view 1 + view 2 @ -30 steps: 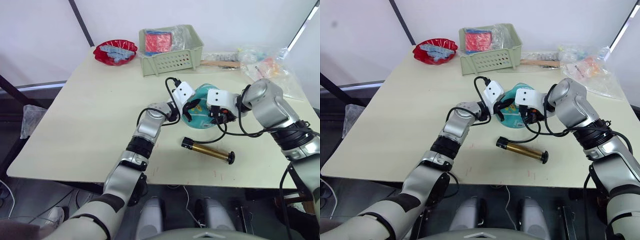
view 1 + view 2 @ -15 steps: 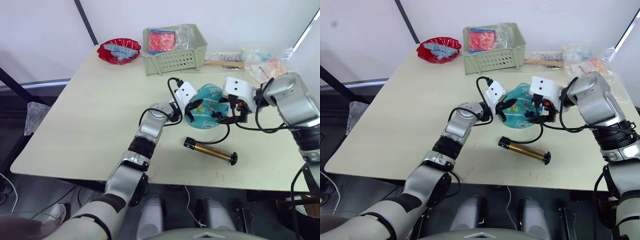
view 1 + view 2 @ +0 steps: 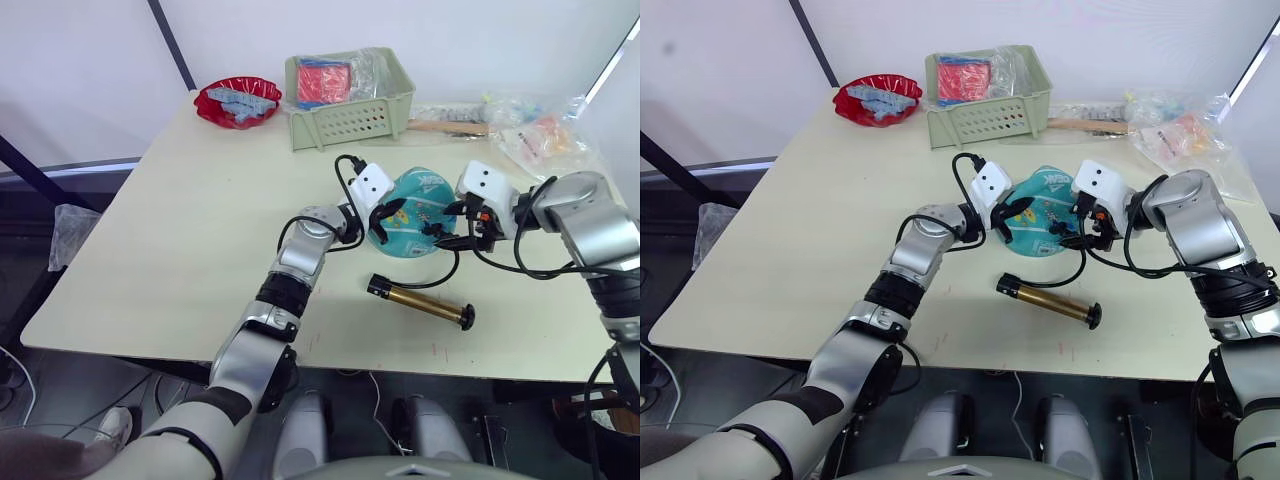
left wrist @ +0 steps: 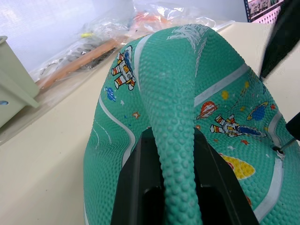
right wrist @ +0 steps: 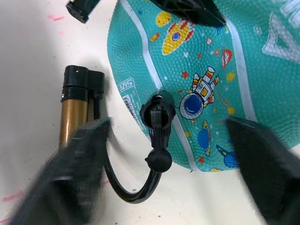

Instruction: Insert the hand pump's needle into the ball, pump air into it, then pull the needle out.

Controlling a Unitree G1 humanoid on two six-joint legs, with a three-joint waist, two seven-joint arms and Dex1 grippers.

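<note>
A pale green basket [image 3: 345, 118] stands at the far side of the cream table [image 3: 180, 230], holding a red packet [image 3: 322, 80] under clear wrap. A red bowl [image 3: 236, 103] with bluish contents sits near it. Clear plastic bags [image 3: 535, 135] and a wooden-handled tool [image 3: 445, 127] lie at the far right corner.

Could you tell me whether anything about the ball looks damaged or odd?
Yes: the ball looks underinflated, a fold of its rubber pinched up between the left gripper's fingers. The needle fitting sits against it, while the hand pump lies beside it.
</note>
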